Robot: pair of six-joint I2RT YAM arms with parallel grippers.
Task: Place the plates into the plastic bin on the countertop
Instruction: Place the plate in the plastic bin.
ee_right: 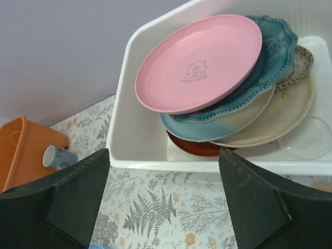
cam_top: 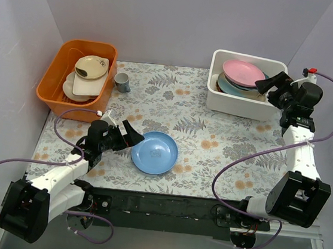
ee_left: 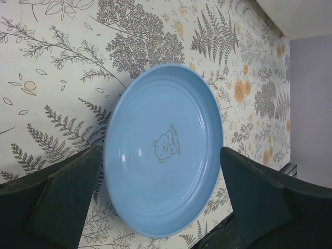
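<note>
1. Jaws of the left gripper (cam_top: 132,133) stand wide and empty, either side of the light blue plate (cam_top: 154,152), which lies flat on the countertop (cam_top: 213,136); probably lined up to take its rim
2. Right gripper (cam_top: 269,86) gapes empty beside the plastic bin (cam_top: 240,109), where the pink plate (cam_top: 243,71) lies uppermost

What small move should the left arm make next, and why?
Probably ease the left gripper forward over the nearest rim of the light blue plate. Its jaws stand open beside that rim, gripping nothing, and this plate lies on the countertop, not yet in the plastic bin.
</note>
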